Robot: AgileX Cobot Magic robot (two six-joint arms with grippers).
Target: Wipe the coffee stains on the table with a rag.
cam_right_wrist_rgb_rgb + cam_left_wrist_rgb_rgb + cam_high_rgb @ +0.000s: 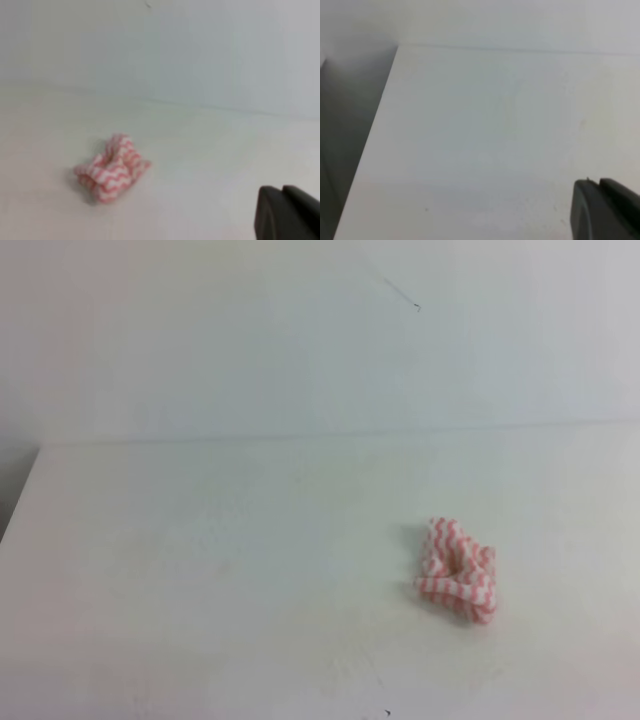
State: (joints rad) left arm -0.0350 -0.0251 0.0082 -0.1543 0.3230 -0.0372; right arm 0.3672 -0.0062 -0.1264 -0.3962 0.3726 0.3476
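Observation:
A crumpled rag with pink and white zigzag stripes lies on the white table, right of the middle. It also shows in the right wrist view, ahead and to the left of the camera. No coffee stain shows in any view. Only one black finger of my left gripper shows, low at the right over bare table. One black finger of my right gripper shows low at the right, well apart from the rag. Neither gripper appears in the exterior high view.
A plain white wall rises behind the table's back edge. The table's left edge drops off to a grey gap. A small dark speck sits near the table's front.

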